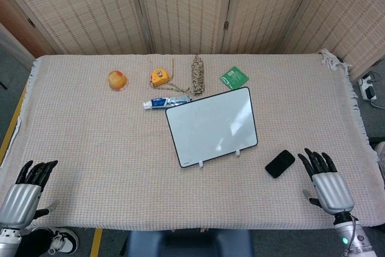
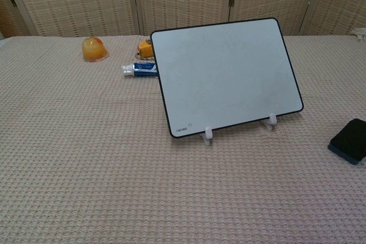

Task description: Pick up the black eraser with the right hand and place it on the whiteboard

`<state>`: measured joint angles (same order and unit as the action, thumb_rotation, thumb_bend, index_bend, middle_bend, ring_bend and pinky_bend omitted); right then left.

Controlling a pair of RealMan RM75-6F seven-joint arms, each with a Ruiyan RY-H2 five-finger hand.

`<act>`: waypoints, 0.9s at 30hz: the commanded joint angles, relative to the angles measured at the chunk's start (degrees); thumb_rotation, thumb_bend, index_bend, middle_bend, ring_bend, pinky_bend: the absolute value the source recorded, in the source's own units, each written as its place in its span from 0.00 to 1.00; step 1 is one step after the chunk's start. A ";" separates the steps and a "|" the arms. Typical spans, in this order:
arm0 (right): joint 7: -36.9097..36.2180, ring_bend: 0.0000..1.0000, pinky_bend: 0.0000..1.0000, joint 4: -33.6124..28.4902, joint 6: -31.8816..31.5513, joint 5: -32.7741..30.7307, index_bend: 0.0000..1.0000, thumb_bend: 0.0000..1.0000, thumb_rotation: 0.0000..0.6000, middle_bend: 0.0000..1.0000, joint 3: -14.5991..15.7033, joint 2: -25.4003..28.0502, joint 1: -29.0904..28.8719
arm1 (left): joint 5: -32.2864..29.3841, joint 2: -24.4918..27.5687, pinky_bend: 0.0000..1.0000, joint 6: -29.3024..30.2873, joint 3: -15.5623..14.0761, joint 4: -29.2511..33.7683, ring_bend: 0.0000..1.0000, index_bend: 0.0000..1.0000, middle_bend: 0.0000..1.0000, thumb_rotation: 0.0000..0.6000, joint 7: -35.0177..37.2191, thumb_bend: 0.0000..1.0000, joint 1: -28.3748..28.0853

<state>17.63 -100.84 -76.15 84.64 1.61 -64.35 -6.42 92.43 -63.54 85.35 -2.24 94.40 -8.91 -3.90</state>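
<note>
The black eraser [image 1: 280,164] lies flat on the cloth, right of the whiteboard's lower corner; the chest view shows the eraser [image 2: 349,140] at its right edge. The whiteboard [image 1: 211,126] is a white panel with a black rim and two small white feet, turned a little, and it fills the middle of the chest view as the whiteboard [image 2: 226,73]. My right hand [image 1: 325,180] hovers near the table's front right, fingers spread, a short way right of the eraser and holding nothing. My left hand [image 1: 27,189] hovers at the front left corner, fingers apart and empty.
Behind the whiteboard lie a toothpaste tube [image 1: 166,101], a yellow tape measure [image 1: 159,76], a coil of rope [image 1: 197,74], a green packet [image 1: 234,77] and an orange object [image 1: 118,80]. A woven cloth [image 1: 90,142] covers the table. Folding screens stand behind.
</note>
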 commanded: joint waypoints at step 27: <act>9.94 0.00 0.00 4.93 19.90 -13.38 0.00 0.31 1.00 0.00 -3.90 -1.13 -12.43 | -0.65 -0.17 0.07 -0.76 0.15 -0.08 0.15 0.04 0.18 1.00 -0.51 0.21 -0.25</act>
<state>26.46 -96.62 -57.98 73.03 -1.66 -65.06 -17.42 91.78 -63.71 84.61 -2.09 94.32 -9.41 -4.15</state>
